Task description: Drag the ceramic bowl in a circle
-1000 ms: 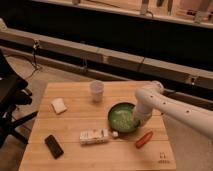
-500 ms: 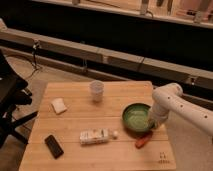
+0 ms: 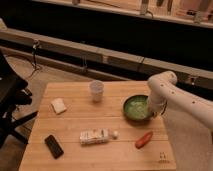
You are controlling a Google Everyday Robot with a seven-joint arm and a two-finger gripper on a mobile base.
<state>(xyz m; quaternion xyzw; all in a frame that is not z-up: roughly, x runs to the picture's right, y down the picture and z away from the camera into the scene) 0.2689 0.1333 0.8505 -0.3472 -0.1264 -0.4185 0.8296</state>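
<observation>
No readable text anywhere — hand (image 3: 150,110) at ceramic bowl (image 3: 133,107) rim.

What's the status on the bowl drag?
Tool at ceramic bowl right rim. Bowl near table right edge. Red item close in front; white cup apart, left.

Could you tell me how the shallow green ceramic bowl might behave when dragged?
The round, shallow green ceramic bowl looks rigid and low, so it probably slides rather than tips. Its glossy glaze may slip against the gripper at its right rim.

One cup (image 3: 96,91); one tool (image 3: 152,111) at bowl (image 3: 134,108)
</observation>
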